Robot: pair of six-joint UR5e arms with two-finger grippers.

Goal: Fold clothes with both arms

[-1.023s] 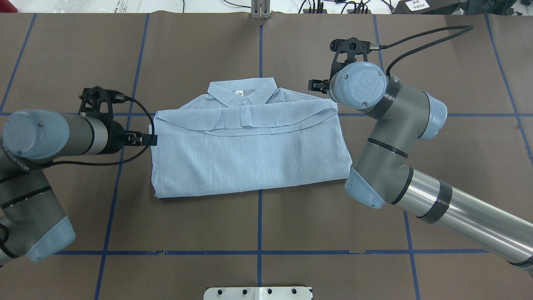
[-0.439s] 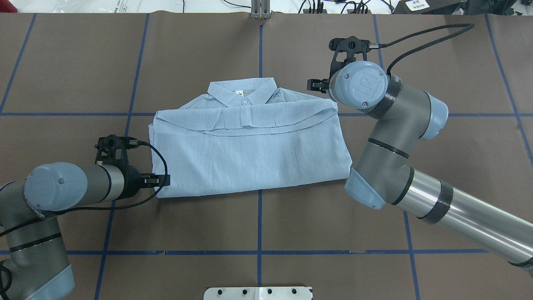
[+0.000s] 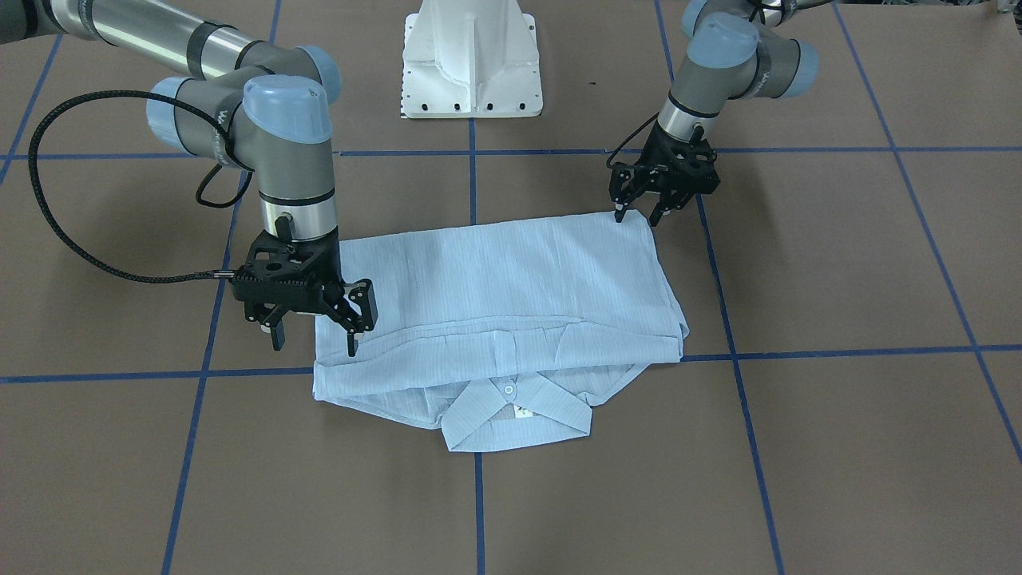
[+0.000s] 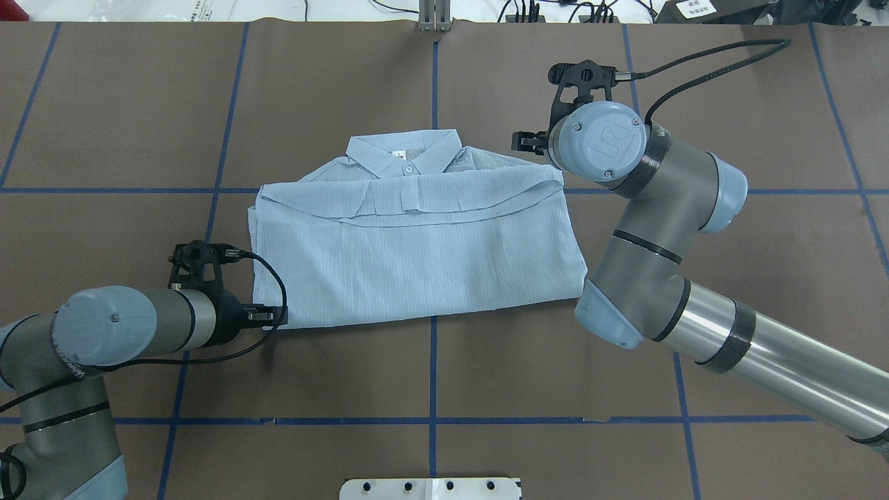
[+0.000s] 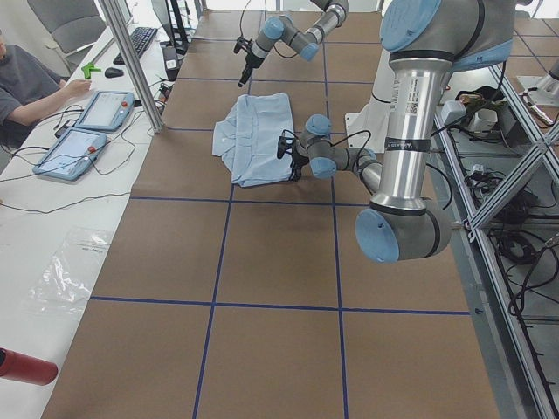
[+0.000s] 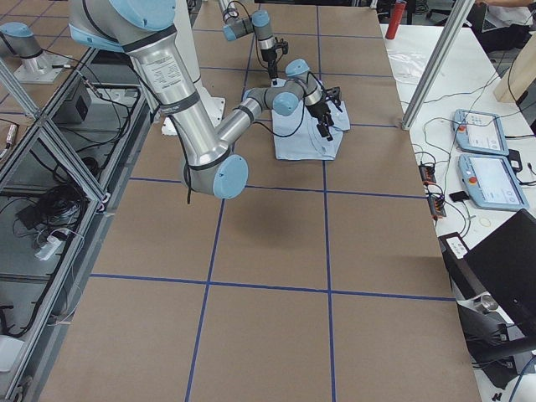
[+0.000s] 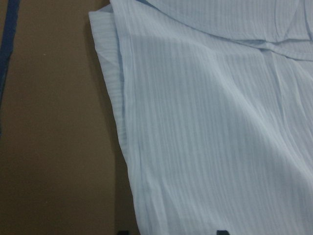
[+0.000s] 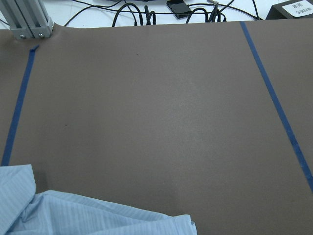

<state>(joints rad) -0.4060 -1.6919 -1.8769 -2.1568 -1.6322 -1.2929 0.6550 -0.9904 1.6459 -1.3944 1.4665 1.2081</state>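
The pale-blue striped shirt (image 4: pixel 417 250) lies folded flat in the middle of the table, collar (image 4: pixel 406 156) on the side away from the robot. It also shows in the front view (image 3: pixel 511 287). My left gripper (image 4: pixel 279 317) is open and low at the shirt's near-left corner, its jaws astride the corner's edge (image 3: pixel 637 217). The left wrist view shows the shirt's edge (image 7: pixel 195 127) between the two finger ends. My right gripper (image 3: pixel 314 342) is open and empty at the shirt's far-right corner, one finger (image 3: pixel 351 345) over the fabric edge; in the overhead view (image 4: pixel 519 143) the wrist mostly hides it.
The white pedestal base (image 3: pixel 471 60) stands at the robot's side of the brown table (image 4: pixel 444 375), which has blue tape lines. Cables (image 4: pixel 555 10) run along the far edge. An operator (image 5: pixel 31 83) with tablets sits beyond it.
My left gripper has moved from the middle of the shirt's left edge toward the robot, to the near-left corner. The right arm has barely moved. The shirt lies the same.
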